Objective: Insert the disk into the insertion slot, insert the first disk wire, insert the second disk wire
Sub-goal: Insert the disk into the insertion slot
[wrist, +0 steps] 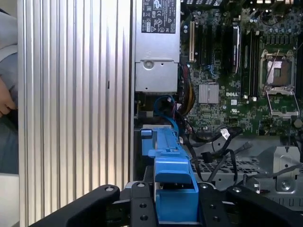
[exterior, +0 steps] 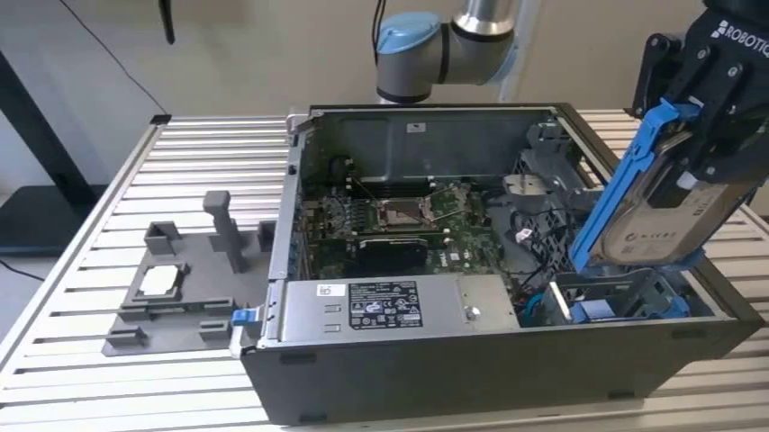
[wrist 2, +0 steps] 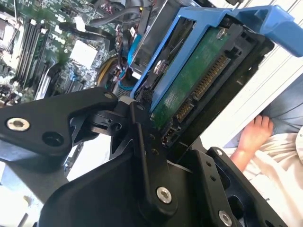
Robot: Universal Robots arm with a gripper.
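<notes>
So: end effector (exterior: 703, 148) pinched the disk (exterior: 655, 220), tilted above the drive bay (exterior: 613, 301); black cables (exterior: 529, 236) lay near, toward the exterior view's left.

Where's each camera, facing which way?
Exterior view: off the arm, looking down into the open computer case; shows the arm and gripper holding the disk.
Second wrist view: at the wrist, facing the disk's circuit-board side; gripper links, a person's hand beyond.
First wrist view: at the wrist, facing over the disk's blue carrier onto the motherboard; gripper links show.
Wrist views share gripper, disk, motherboard.
</notes>
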